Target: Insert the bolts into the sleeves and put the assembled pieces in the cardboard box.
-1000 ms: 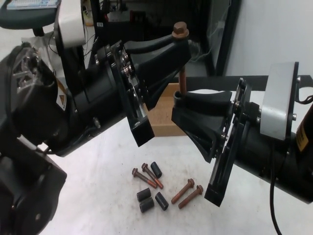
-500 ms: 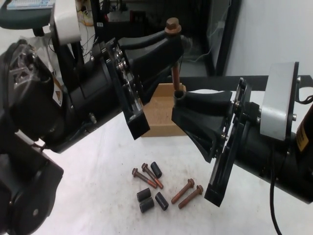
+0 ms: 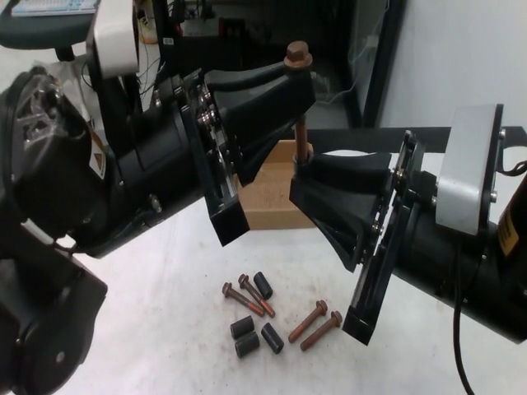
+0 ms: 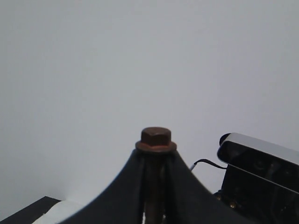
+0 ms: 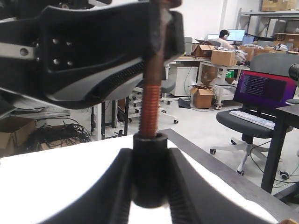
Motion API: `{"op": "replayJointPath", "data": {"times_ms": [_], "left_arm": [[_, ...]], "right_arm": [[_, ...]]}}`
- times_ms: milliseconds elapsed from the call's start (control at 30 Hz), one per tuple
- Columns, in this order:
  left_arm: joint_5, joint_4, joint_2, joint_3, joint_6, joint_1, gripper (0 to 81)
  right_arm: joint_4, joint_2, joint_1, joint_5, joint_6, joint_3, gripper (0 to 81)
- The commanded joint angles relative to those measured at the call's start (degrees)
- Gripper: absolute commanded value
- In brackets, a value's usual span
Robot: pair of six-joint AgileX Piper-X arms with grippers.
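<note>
Left tool (image 4: 154, 161) pinches a bolt (image 3: 302, 132) upright just under its head, threaded end sitting in the top of the sleeve (image 5: 149, 168) that the right tool (image 3: 309, 169) is clamped on. Both hang above the counter (image 3: 165, 271) by the cardboard box (image 3: 268, 197), with loose bolts (image 3: 317, 322) and spare sleeves (image 3: 247, 337) lying below.

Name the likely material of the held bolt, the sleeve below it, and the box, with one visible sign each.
Held bolt: probably metal, dull coppery-brown finish, cut threads. Sleeve: matte black, plastic or coated metal; unclear. Cardboard box: plain brown board, matte.
</note>
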Motion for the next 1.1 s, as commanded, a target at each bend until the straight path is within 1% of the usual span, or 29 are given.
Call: {"op": "replayJointPath", "data": {"times_ms": [0,267,433,633,800,867,933,967,1067], "left_arm": [[2.1,-0.1,-0.4,-0.6,-0.6,0.0,0.3],[1.5,2.0,-0.4,-0.6,-1.1,0.0,0.3],[1.6,5.8,-0.4,-0.6,3.4,0.0,0.3],[-2.4,7.1,-0.4,-0.6,3.8,0.0,0.3],[-2.7,7.4,-0.4,-0.6,3.8,0.0,0.4],[-2.7,8.6,-0.4,-0.6,3.5,0.0,3.7],[-2.1,9.6,-0.4,-0.6,3.3,0.0,10.0],[-1.4,10.0,-0.4,-0.6,3.1,0.0,15.5],[0.1,10.4,-0.4,-0.6,3.1,0.0,28.5]], "right_arm": [[-0.7,0.0,-0.2,1.2,-0.2,-0.6,0.8],[-1.0,0.0,-0.2,0.9,-0.1,-0.7,0.8],[-2.7,0.0,-0.2,0.9,-0.1,-0.7,0.8],[-3.0,0.0,-0.2,0.9,-0.1,-0.7,0.8],[-3.0,0.0,-0.2,0.9,-0.1,-0.7,0.8],[-3.0,0.0,-0.2,0.9,-0.1,-0.7,0.8],[-3.0,0.0,-0.2,0.9,-0.1,-0.7,0.8],[-3.0,0.0,-0.2,0.9,-0.1,-0.7,0.8],[-3.0,0.0,-0.2,0.9,-0.1,-0.7,0.8]]}}
